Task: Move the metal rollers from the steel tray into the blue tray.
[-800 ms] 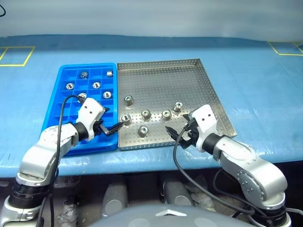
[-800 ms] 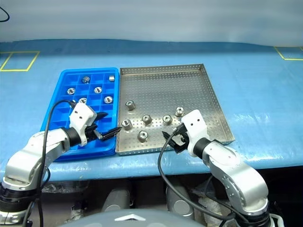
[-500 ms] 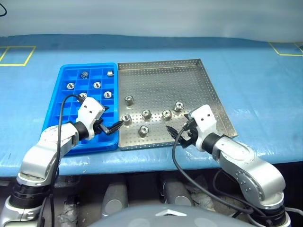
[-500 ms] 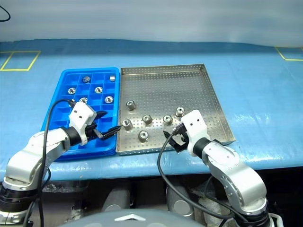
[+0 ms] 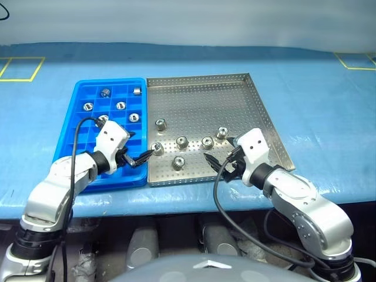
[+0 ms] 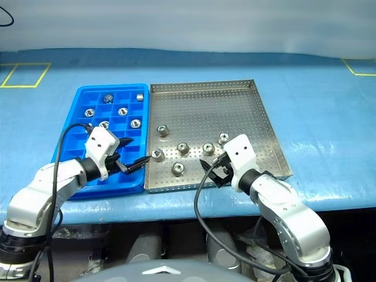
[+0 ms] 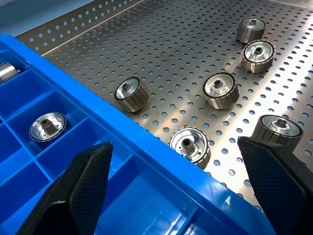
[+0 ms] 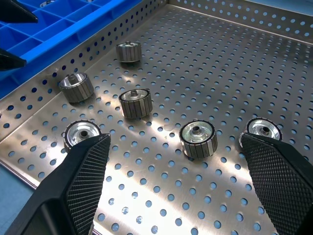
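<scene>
Blue tray (image 5: 82, 132): set on the left of the blue worktop (image 5: 317, 100), its right wall touching the steel tray; several rollers are already seated in its far compartments, while the near compartments are bare.
Left pincer (image 5: 138, 151): released, fingers spread wide, nothing gripped; it is held over the near right corner of the blue tray and aimed rightward across the shared wall.
Nearest roller (image 5: 156, 148): found just inside the steel tray's left rim, directly ahead of the left pincer's tips; it is stood on end, so its axis is upright and its round flanks are offered for gripping.
Steel tray (image 5: 247, 94): six rollers are left in its near half, scattered well apart.
Right pincer (image 5: 216, 165): released and gripping nothing; it is held over the near edge of the steel tray, with the middle rollers (image 8: 198, 139) just ahead.
Judgement: the left arm is judged nearer to the rim-side roller and to the blue tray, so a short reach rightward is called for.
</scene>
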Robot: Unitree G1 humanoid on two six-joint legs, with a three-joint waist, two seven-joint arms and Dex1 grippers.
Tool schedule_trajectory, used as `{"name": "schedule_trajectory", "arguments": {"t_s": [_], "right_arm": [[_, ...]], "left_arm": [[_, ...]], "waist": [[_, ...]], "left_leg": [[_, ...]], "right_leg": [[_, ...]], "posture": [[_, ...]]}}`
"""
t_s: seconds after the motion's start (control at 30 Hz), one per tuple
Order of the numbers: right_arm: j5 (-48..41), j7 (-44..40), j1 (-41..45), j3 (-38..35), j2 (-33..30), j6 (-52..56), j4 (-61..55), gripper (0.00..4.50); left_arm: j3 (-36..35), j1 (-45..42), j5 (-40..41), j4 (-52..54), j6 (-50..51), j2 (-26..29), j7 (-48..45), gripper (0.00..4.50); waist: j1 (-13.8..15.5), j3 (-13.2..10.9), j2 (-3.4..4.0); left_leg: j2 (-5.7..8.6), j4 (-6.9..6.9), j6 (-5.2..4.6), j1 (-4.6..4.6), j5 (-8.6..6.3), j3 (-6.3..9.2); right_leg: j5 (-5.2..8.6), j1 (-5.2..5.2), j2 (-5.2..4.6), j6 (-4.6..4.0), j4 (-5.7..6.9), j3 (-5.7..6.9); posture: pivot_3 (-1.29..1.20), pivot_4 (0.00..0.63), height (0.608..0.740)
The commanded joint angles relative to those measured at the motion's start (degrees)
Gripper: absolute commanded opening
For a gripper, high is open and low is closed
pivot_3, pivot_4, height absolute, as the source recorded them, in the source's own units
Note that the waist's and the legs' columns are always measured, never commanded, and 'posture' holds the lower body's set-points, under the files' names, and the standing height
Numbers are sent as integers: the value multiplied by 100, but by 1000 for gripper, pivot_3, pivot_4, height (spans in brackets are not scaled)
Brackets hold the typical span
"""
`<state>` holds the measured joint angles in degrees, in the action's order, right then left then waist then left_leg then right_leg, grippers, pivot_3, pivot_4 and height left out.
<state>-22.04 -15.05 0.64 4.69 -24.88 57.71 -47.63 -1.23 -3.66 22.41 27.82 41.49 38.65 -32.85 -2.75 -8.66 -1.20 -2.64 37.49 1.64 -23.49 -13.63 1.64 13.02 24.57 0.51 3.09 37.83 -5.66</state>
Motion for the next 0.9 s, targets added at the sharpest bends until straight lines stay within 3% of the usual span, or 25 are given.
{"name": "schedule_trajectory", "arguments": {"t_s": [0.03,0.4,0.5,0.7,0.9], "right_arm": [[22,-13,46,21,-14,-112,-75,4500],[40,40,101,133,68,-65,-57,4500],[66,66,132,203,119,-83,-17,4500],[162,155,136,346,262,-148,58,4500],[271,328,16,433,462,-260,67,4500]], "left_arm": [[-175,-4,-4,272,-110,59,-32,4487],[-11,-566,-35,-41,-160,446,-580,4487],[480,-1571,-264,-744,-156,723,-1085,4487],[1704,-3551,-945,-2616,-657,701,-2406,4487],[2938,-5363,-2111,-5245,-1968,64,-3650,4487]], "waist": [[10,0,0],[84,-1,-1],[117,-1,-3],[135,-3,-4],[115,-4,-4]], "left_leg": [[0,0,0,0,0,0],[0,2,0,0,0,1],[1,6,0,1,1,1],[5,16,-3,-10,-1,1],[5,15,-11,-18,-5,10]], "right_leg": [[0,0,0,0,0,0],[0,0,1,0,1,1],[0,-3,1,0,1,2],[-3,-1,2,4,-3,2],[0,3,8,0,2,6]], "posture": [[47,150,740],[48,150,740],[50,150,740],[32,150,740],[-21,150,740]]}}
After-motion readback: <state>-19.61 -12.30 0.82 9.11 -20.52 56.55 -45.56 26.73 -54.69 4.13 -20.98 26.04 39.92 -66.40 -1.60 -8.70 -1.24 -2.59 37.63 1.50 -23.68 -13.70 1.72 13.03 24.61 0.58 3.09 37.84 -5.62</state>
